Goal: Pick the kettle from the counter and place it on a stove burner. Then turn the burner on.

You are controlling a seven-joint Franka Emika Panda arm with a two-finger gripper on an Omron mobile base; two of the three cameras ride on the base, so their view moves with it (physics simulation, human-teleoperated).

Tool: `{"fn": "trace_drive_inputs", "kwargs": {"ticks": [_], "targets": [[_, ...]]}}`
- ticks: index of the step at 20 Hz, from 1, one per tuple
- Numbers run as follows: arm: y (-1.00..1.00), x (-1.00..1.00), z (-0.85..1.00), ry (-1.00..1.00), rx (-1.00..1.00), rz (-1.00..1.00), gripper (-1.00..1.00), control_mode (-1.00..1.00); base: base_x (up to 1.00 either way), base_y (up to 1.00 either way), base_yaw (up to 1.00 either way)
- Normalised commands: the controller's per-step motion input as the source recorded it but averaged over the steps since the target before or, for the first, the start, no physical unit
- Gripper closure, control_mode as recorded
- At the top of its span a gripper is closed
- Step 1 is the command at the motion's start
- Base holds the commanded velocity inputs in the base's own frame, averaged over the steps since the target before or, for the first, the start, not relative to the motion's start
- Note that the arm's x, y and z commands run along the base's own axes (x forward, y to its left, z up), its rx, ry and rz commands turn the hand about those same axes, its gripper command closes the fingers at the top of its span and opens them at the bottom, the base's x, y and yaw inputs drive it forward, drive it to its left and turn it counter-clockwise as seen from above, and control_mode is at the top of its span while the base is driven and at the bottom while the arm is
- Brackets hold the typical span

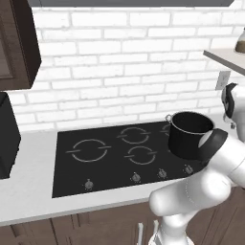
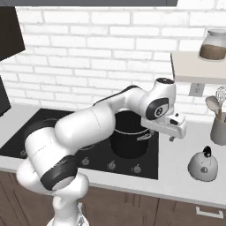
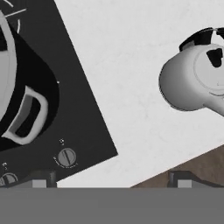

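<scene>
My gripper (image 3: 112, 181) sits nearest the hand camera, jaws spread wide and empty. The kettle (image 3: 194, 74) stands on the counter (image 3: 131, 87) at two o'clock, untouched. I judge I'm still approaching; next I must centre over its handle and descend.

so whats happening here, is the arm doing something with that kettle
Not yet. The gripper is open and empty, hanging above the counter between the black pot on the cooktop and the kettle. The kettle sits untouched on the counter, right of the cooktop. The large burner ring at the cooktop's left is bare, so the pickup hasn't begun.
</scene>
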Motion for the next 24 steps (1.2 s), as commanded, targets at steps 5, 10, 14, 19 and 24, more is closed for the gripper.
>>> {"fn": "trace_drive_inputs", "kwargs": {"ticks": [5,10,14,19,24], "targets": [[-0.24,0.0,-0.13,-0.11,-0.06,0.01,-1.0,-1.0,0.0,0.0,0.0],[-0.44,0.04,0.01,-0.01,0.0,-0.03,-1.0,-1.0,0.0,0.0,0.0],[-0.44,0.12,0.09,0.0,0.0,-0.11,-1.0,-1.0,0.0,0.0,0.0],[-0.46,0.0,0.01,-0.01,0.04,-0.12,-1.0,-1.0,0.0,0.0,0.0],[-0.41,0.0,-0.06,0.0,0.03,-0.12,-1.0,-1.0,0.0,0.0,0.0]]}}
